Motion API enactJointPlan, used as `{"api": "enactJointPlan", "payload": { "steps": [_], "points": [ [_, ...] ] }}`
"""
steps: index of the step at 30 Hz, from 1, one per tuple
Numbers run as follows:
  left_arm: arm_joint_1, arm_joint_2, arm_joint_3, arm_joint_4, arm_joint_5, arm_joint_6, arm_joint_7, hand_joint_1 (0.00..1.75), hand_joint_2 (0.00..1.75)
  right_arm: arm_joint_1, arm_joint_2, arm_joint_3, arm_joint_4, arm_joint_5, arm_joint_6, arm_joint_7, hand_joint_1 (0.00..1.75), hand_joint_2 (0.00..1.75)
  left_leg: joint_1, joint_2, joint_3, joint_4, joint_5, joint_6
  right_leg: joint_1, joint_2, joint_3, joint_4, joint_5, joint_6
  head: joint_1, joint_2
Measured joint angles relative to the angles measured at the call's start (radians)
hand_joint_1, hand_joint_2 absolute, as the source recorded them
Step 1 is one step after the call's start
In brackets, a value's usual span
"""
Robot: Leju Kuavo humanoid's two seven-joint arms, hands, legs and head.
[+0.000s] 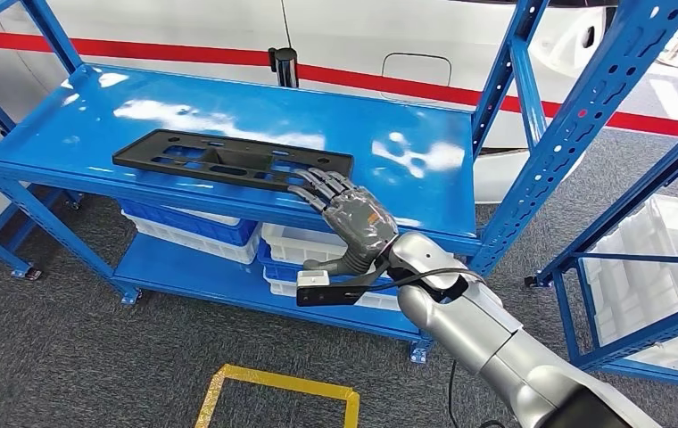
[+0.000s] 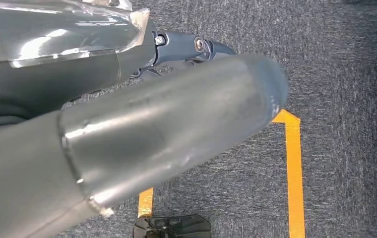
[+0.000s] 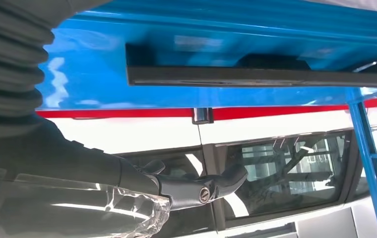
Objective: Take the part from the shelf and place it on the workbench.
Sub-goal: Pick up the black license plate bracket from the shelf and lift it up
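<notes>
Part (image 1: 233, 159): flat black perforated plate, lying lengthwise on the top deck of the blue shelf (image 1: 425, 192), toward the front edge, at about 10 o'clock from the right hand. It is resting flat and unlifted, long side parallel to the shelf lip; that placement is probably leaving its near right corner as the easiest place to take hold from the front. In the right wrist view the part (image 3: 256, 75) is showing edge-on as a thin dark bar against the blue deck.

Right hand (image 1: 349, 214): reaching up from 5 o'clock, palm turned down, fingers (image 1: 318, 183) stretched out and held above the part's right end, thumb hanging below the shelf lip. Fingers appear to be in the air above the plate's corner, not touching it, and nothing is gripped; the hand is spread and released. Judged step: approach, with closing on the plate not yet done.

Left hand (image 2: 127, 114): hanging over grey carpet beside an orange floor line (image 2: 294, 173). A thick grey thumb is crossing the view; nothing is seen in the hand, and it is spread open.

White and blue bins (image 1: 194, 228): sitting on the lower shelf, beneath the part.
</notes>
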Motion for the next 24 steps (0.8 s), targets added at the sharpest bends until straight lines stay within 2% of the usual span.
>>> {"api": "enactJointPlan", "payload": {
  "steps": [16,24],
  "points": [
    [-0.016,0.011,-0.044,-0.012,-0.017,0.003,0.016,0.00,0.00,-0.068,0.145,0.026,0.195,0.077,-0.043,0.108,0.00,1.75,0.003,0.000,0.000,0.000,0.001,-0.002,0.002,0.000,0.000,0.001,0.000,0.000,0.000,0.000],
    [-0.028,0.016,-0.067,-0.023,-0.027,0.002,0.030,0.00,0.00,-0.085,0.187,0.017,0.257,0.108,-0.064,0.141,0.00,1.75,0.003,0.000,0.000,0.000,0.001,-0.002,0.002,0.000,0.000,0.001,0.000,0.000,0.000,0.000]
  ]
}}
